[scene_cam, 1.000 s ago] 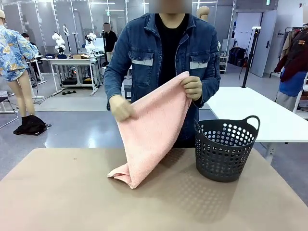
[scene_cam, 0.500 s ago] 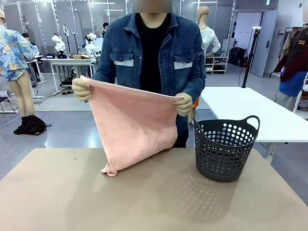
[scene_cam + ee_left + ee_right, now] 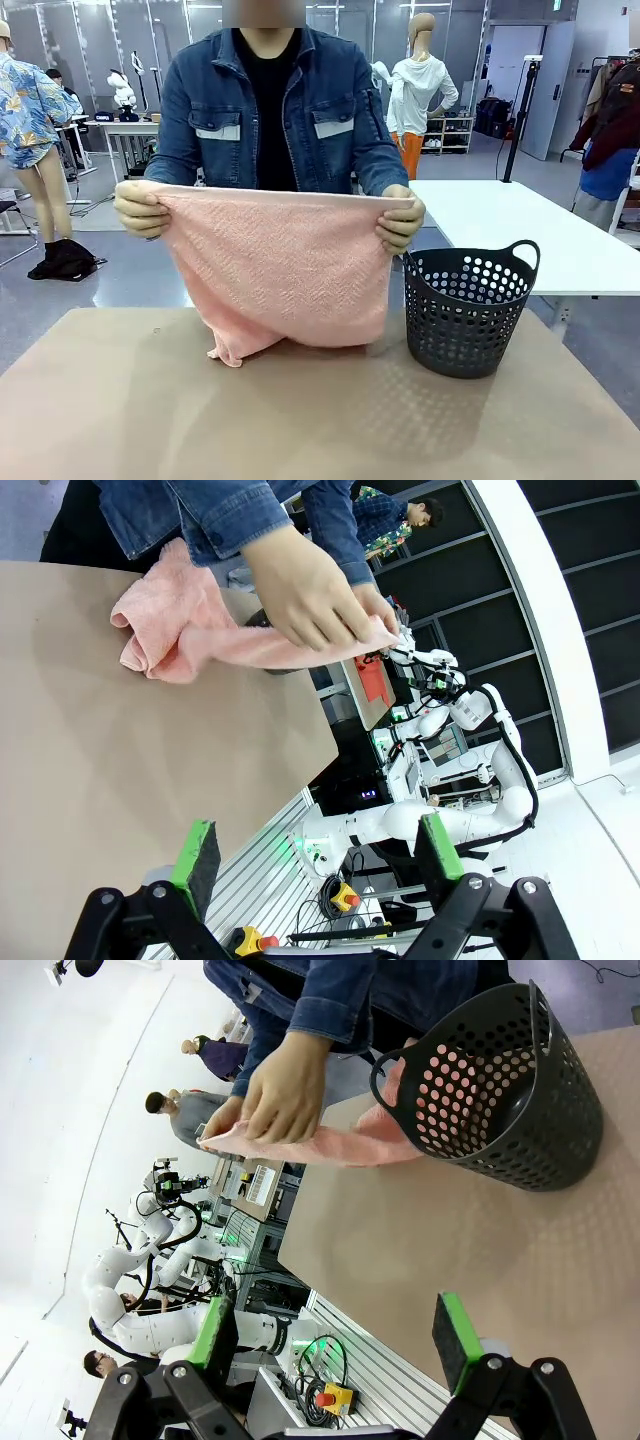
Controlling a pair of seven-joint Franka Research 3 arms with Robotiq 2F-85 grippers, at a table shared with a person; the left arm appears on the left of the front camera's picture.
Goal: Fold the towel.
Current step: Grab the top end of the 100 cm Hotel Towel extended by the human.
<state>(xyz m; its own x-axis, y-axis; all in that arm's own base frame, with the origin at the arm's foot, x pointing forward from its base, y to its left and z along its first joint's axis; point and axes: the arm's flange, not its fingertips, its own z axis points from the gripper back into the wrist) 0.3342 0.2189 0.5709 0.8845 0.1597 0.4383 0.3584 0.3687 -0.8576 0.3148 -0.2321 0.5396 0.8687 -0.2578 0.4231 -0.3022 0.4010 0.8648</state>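
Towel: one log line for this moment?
towel: spread upright, top corners in person's hands, bottom bunched on table | basket: beside towel, upright | left gripper: open, off towel | right gripper: open, off towel

The towel [image 3: 280, 265] hides the person's waist and the far edge of the desk [image 3: 320, 420] — its bunched lower corner folds under itself. In the right wrist view, part of it passes behind the basket [image 3: 510, 1090], glimpsed only through the holes.
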